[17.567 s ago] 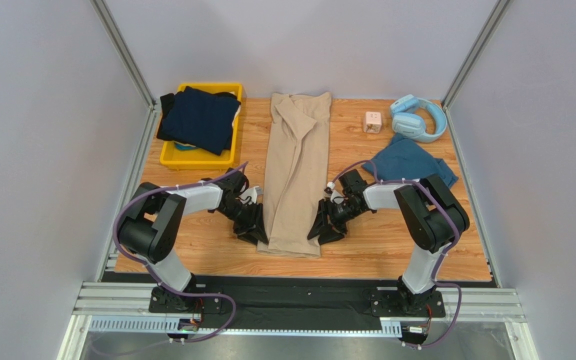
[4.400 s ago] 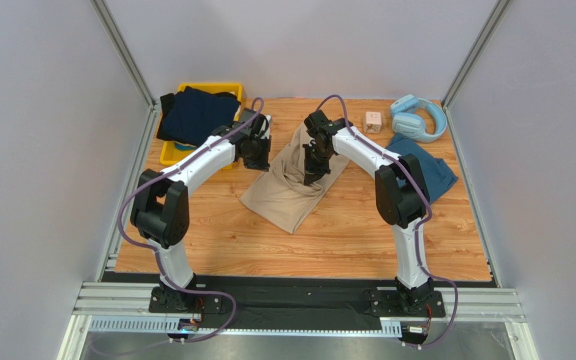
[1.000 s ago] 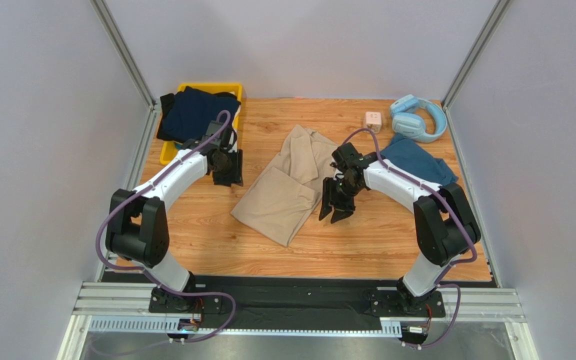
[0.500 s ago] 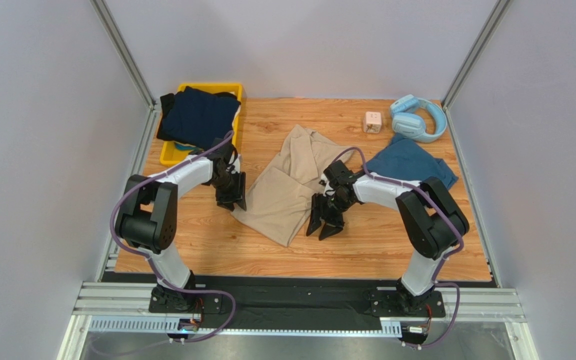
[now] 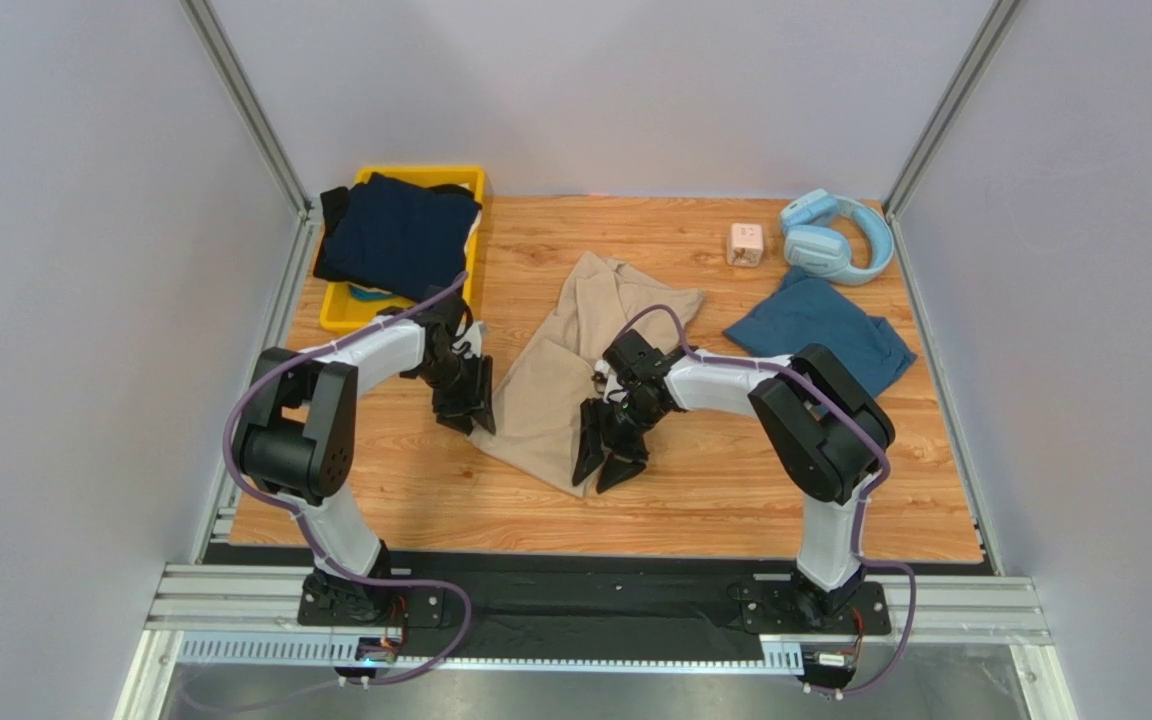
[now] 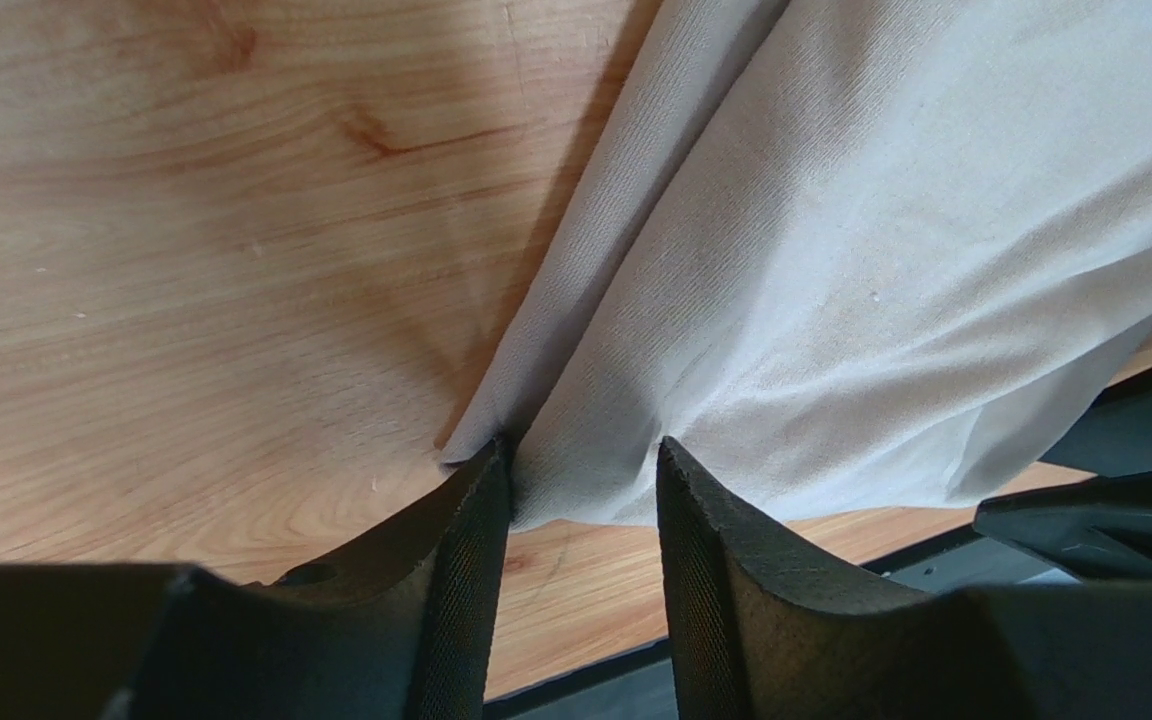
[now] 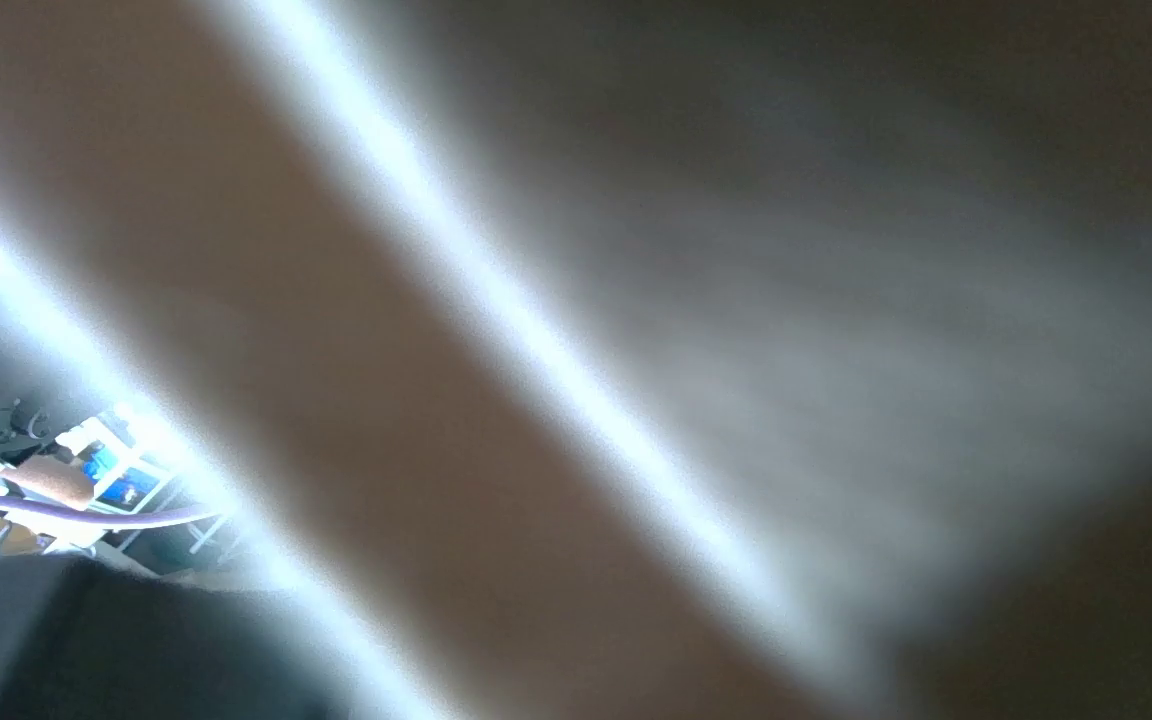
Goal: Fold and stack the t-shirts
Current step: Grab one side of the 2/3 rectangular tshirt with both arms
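The beige t-shirt [image 5: 555,383] lies folded and askew in the middle of the table. My left gripper [image 5: 468,408] is low at its left edge. In the left wrist view its open fingertips [image 6: 485,473] straddle the corner of the beige fabric [image 6: 898,225], with a clear gap between them. My right gripper [image 5: 605,455] stands open over the shirt's near right edge. The right wrist view is filled by blurred beige cloth [image 7: 838,375] very close up. The teal-blue t-shirt [image 5: 823,330] lies crumpled at the right. The dark navy t-shirt [image 5: 394,233] rests on the yellow bin [image 5: 387,318].
Light-blue headphones [image 5: 835,237] and a small white cube [image 5: 746,243] sit at the back right. The yellow bin stands at the back left, close behind my left arm. Bare wood shows along the near edge of the table.
Both grippers have come nearer along the beige shirt's sides. The right one swung left onto the near right edge and spread its jaws wider. The shirt's near part has narrowed.
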Controlling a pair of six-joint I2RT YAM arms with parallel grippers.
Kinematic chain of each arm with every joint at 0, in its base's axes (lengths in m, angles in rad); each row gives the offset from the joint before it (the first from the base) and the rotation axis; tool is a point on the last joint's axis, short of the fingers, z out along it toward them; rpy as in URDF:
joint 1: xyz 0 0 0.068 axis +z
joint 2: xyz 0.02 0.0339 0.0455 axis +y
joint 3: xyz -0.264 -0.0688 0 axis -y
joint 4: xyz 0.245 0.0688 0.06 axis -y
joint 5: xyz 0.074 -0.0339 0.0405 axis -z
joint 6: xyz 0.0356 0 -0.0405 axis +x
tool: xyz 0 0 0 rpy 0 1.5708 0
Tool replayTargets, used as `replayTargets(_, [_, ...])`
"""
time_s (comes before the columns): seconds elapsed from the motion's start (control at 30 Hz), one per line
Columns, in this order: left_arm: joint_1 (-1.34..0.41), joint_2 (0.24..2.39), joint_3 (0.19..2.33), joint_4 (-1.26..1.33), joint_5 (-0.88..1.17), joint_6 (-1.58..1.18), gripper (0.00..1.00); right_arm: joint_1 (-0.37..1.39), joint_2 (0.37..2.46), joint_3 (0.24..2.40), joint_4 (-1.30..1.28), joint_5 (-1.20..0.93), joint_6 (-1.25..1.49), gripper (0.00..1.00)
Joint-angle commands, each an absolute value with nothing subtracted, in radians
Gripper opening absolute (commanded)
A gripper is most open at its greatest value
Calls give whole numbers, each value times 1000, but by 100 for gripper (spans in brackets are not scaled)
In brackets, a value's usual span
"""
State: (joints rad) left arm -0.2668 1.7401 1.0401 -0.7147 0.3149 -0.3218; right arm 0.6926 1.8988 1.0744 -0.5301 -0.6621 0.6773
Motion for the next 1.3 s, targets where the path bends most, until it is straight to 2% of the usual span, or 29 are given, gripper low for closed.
replayTargets(0.0, [-268, 1729, 983, -727, 350, -299, 47, 718, 1928, 1081, -528, -580, 675, 51])
replayTargets(0.13, [-268, 1721, 965, -716, 382, -307, 43, 721, 1940, 1075, -538, -560, 676, 51])
replayTargets(0.23, [-268, 1724, 965, -718, 417, -299, 34, 729, 1960, 1084, -543, -561, 680, 49])
replayTargets(0.33, [-268, 1712, 977, -733, 429, -288, 28, 733, 1968, 1094, -560, -558, 680, 40])
replayTargets(0.37, [-268, 1709, 982, -736, 433, -285, 26, 732, 1967, 1094, -560, -555, 681, 23])
replayTargets(0.43, [-268, 1700, 995, -749, 443, -284, 16, 735, 1962, 1100, -571, -549, 677, 6])
replayTargets(0.47, [-268, 1701, 1000, -753, 445, -284, 12, 733, 1959, 1106, -580, -546, 672, 0])
replayTargets(0.53, [-268, 1695, 1015, -767, 452, -279, 0, 733, 1959, 1135, -632, -545, 657, 0])
replayTargets(1.07, [-268, 1655, 1039, -825, 450, -275, 0, 638, 1810, 1282, -962, -417, 451, 0])
replayTargets(1.13, [-268, 1670, 1037, -836, 439, -278, 16, 618, 1831, 1282, -980, -402, 417, 0])
replayTargets(1.2, [-268, 1672, 1031, -833, 439, -287, 27, 597, 1854, 1281, -994, -390, 394, 0])
replayTargets(1.23, [-268, 1663, 1029, -833, 440, -290, 37, 589, 1877, 1282, -1009, -384, 370, 0])
replayTargets(1.27, [-268, 1658, 1028, -834, 445, -293, 40, 586, 1891, 1281, -1015, -379, 356, 0])
